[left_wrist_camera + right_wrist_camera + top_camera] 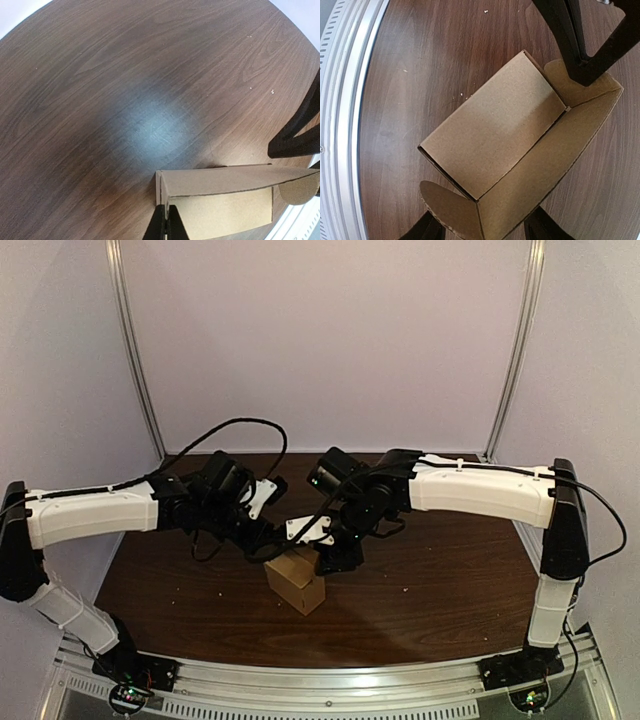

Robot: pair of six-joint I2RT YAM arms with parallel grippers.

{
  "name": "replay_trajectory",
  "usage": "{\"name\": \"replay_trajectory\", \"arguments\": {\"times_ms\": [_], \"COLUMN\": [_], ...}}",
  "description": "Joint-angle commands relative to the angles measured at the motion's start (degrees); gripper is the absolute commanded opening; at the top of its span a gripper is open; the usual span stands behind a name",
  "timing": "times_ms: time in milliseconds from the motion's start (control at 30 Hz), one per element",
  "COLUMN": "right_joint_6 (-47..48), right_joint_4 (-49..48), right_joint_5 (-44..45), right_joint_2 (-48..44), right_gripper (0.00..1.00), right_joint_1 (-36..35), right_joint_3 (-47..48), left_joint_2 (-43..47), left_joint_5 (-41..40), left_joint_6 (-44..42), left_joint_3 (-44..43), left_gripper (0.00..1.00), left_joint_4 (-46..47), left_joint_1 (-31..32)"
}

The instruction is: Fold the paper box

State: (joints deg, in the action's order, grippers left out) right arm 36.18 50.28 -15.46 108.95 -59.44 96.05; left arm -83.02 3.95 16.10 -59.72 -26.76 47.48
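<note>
Right fingers [429, 231] are standing wide apart, holding nothing, paper box [495, 130] lying between and beyond them | left gripper [165, 210] is pinching, nearly closed, its far corner | risk: right fingers closing off-centre, likely buckling cardboard or twisting it from the pinch.

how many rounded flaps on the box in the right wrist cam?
2. One flap lies at the bottom of the right wrist view, beside the right gripper; the other flap sits at the opposite end of the box, under the left gripper. More may be hidden.
</note>
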Motion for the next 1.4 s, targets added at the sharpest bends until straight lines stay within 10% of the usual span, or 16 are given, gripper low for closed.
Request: {"name": "replay_trajectory", "arguments": {"times_ms": [0,1367], "right_joint_6": [-0.3,-3.2], "right_joint_4": [-0.5,-0.9], "right_joint_5": [1.6,4.1], "right_joint_2": [-2.5,-1.7], "right_gripper": [0.54,0.46], "right_joint_1": [-0.7,-1.2], "right_joint_3": [-0.5,0.8], "left_joint_2": [0.5,0.6], "left_joint_5": [-1.1,-2.2], "left_joint_6": [1.2,0.3], "left_joint_3": [1.8,1.6], "left_gripper": [0.0,0.0], "left_joint_4": [3.3,1.8], "left_joint_1": [0.9,1.7]}}
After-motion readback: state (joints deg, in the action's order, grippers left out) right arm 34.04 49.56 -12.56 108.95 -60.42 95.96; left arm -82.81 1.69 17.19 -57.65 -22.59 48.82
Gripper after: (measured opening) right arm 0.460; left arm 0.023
